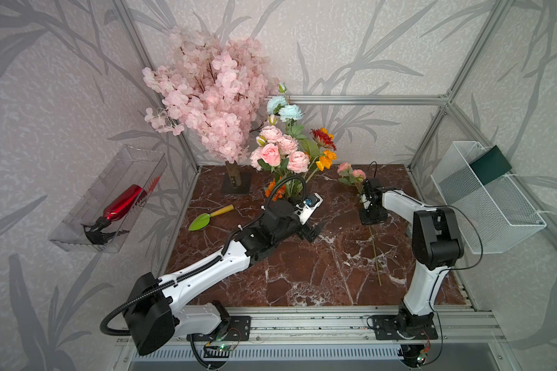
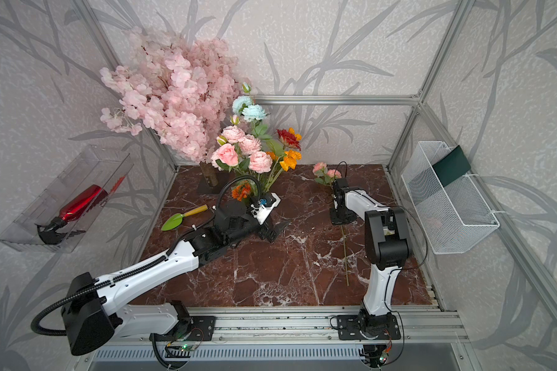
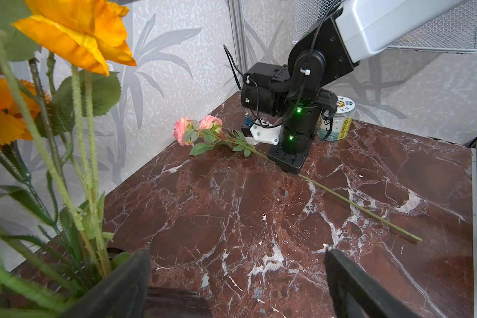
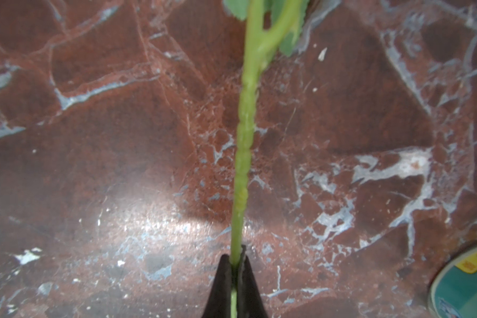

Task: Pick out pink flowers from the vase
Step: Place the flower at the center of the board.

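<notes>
Several pink flowers (image 1: 278,151) (image 2: 240,151) stand in a mixed bouquet at the back middle. The vase is mostly hidden behind my left wrist in both top views; a dark glassy part (image 3: 174,302) shows where the stems run down. My left gripper (image 3: 237,252) (image 1: 314,229) is open beside those stems, with only tabletop between its fingers. Another pink flower (image 1: 349,172) (image 3: 197,129) lies on the table to the right. My right gripper (image 4: 236,257) (image 3: 287,166) points down and is shut on its green stem (image 4: 243,165).
A pale pink blossom tree (image 1: 213,93) stands back left, with a green trowel (image 1: 209,218) in front of it. Light blue (image 1: 285,107) and orange (image 1: 325,154) flowers share the bouquet. A tin can (image 3: 339,121) stands to the right of the right gripper. A wire basket (image 1: 486,199) hangs on the right wall.
</notes>
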Robot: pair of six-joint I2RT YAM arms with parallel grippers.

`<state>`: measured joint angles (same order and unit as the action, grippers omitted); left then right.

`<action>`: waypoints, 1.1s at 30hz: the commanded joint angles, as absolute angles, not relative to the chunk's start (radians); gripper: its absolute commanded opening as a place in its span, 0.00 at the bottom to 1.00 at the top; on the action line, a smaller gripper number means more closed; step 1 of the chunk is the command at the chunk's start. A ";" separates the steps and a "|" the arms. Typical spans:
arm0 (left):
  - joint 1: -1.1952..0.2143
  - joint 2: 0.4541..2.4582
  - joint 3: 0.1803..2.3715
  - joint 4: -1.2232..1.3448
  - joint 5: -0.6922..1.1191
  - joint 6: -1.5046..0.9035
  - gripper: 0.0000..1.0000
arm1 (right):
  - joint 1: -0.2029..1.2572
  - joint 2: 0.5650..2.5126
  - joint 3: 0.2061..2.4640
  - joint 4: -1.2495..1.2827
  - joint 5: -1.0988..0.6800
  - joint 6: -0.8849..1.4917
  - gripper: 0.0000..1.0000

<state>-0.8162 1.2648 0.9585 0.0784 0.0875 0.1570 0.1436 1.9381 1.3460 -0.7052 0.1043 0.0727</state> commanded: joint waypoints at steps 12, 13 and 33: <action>-0.821 1.251 0.948 0.123 0.118 0.127 0.99 | 0.147 1.977 1.364 -0.723 0.101 0.054 0.01; -0.821 1.251 0.948 0.122 0.119 0.127 0.99 | 0.147 1.976 1.363 -0.722 0.097 0.053 0.02; -0.825 1.210 0.930 0.122 0.107 0.105 0.99 | 0.156 1.761 1.310 -0.685 -0.042 0.056 0.39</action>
